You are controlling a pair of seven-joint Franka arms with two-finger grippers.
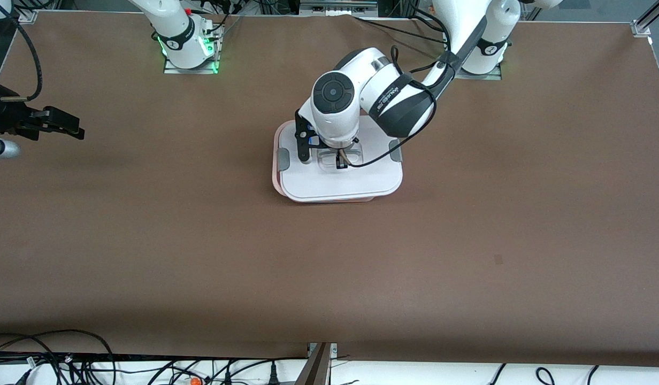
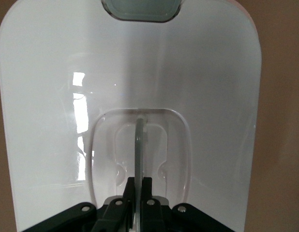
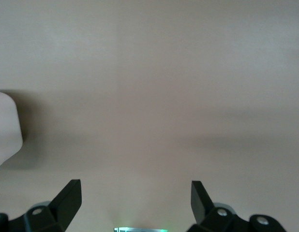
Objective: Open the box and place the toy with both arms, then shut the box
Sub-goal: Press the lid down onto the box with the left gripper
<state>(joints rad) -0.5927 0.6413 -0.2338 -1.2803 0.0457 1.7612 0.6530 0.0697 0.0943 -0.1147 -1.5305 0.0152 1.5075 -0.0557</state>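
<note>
Box at mid-counter, nearer the arms' bases than the front camera: white lid lying flat on the translucent pink tub, though not quite square to it. A sliver of pink rim peeks out along the lid's nearer edge and along the edge toward the right arm's end. Grey clips at both short ends, neither visibly hooked down. No toy in sight anywhere on the counter (likely inside already, which would make this the closing step; hard to be sure).

Left end effector down in the lid's recess, fingers pinched together on the thin clear handle, which stands upright between them.

To do this step well:
- Keep the pinch low and centred on the handle, so the lid hangs level rather than tipping.
- Nudge the lid toward the right arm's end and toward the front camera until no pink rim shows, then press straight down.
- Avoid dragging sideways under load (a light tub would probably skate).
- Let go only once the lid sits flush all round.

Right end effector waiting with fingers spread apart, holding nothing, over bare counter at the right arm's end, well away from the box. Worth bringing in to brace the tub's wall.
</note>
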